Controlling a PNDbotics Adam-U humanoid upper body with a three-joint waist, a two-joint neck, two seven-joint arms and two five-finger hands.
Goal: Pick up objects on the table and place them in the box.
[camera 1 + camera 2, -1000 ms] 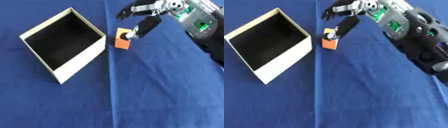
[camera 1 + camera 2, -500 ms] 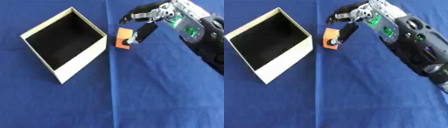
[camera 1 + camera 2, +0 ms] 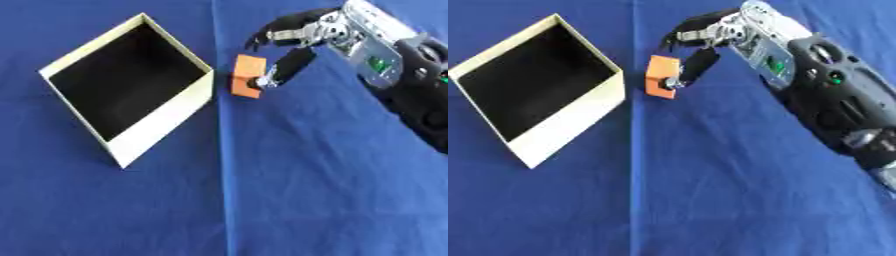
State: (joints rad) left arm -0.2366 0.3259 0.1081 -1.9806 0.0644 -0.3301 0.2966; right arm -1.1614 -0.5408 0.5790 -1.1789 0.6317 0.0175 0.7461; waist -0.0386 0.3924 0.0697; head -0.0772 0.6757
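A small orange block [image 3: 248,82] lies on the blue cloth, just right of the right-hand corner of the cream box [image 3: 166,120], whose inside is black and holds nothing I can see. My right hand [image 3: 297,37] reaches in from the upper right and hovers over the block. Its thumb [image 3: 693,67] points down-left, and the tip is at the block's near face, toward its right edge. The fingers [image 3: 689,30] arch above the block's far edge, apart from it. The hand is open, and nothing is pinched between thumb and fingers. My left hand shows in neither view.
The blue cloth [image 3: 289,190] covers the whole table, with a crease running down the middle. My right forearm [image 3: 824,95], black with a green light, crosses the upper right. Bare cloth spreads in front of the box and the block.
My right hand has come down and to the left, closing in on the block until the thumb tip reaches its near face. The box has stayed where it was.
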